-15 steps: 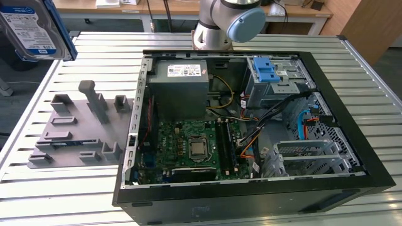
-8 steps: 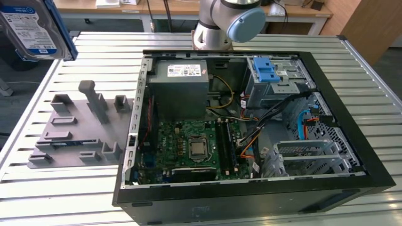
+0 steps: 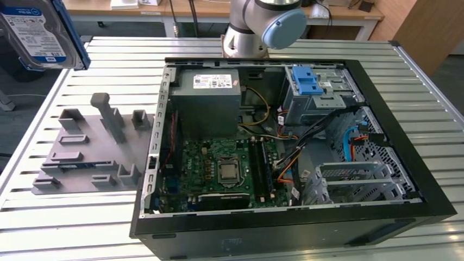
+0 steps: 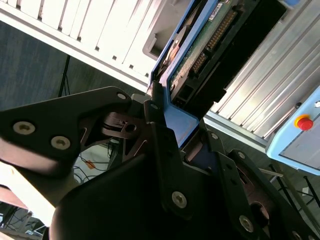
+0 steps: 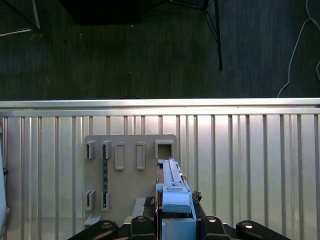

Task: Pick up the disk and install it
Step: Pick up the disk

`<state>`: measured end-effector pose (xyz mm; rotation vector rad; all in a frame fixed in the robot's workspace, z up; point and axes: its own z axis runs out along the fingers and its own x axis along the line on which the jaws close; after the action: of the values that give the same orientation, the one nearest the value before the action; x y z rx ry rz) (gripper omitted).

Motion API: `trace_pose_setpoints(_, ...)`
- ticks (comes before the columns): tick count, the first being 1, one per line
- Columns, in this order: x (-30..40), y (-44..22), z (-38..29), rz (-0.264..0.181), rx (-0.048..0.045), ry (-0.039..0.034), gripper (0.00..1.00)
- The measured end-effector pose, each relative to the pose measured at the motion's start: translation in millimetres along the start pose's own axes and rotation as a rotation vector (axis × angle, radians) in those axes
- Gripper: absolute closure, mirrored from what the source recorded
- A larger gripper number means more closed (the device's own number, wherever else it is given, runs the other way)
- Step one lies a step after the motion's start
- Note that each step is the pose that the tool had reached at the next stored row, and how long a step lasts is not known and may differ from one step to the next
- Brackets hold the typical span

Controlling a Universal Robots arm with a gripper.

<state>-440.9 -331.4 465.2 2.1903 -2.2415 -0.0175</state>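
Note:
The disk (image 3: 38, 33), a silver drive with a blue-and-white label in a blue bracket, hangs high above the table at the exterior view's top left. In the second wrist view the disk (image 4: 202, 47) shows its green circuit-board underside, and my gripper (image 4: 176, 127) is shut on the blue bracket between its black fingers (image 4: 159, 131). The first wrist view has the disk (image 5: 171, 187) edge-on, clamped in the gripper (image 5: 173, 204), above the grey holder plate (image 5: 130, 172).
An open computer case (image 3: 406, 157) lies on the slatted metal table (image 3: 427, 70), with a grey drive bay and its blue latch (image 3: 307, 81) at the back. The grey holder plate (image 3: 83, 155) sits beside the case. The arm's base (image 3: 257, 27) stands behind.

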Motion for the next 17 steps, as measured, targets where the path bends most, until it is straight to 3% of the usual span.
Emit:
trace_pose_setpoints(8, 0.0, -0.1, -2.8, 0.0, 0.0001, 0.0, 0.64)
trace_pose_setpoints(17, 0.0, 0.1, -18.0, 0.0, 0.0001, -0.0001, 0.64)
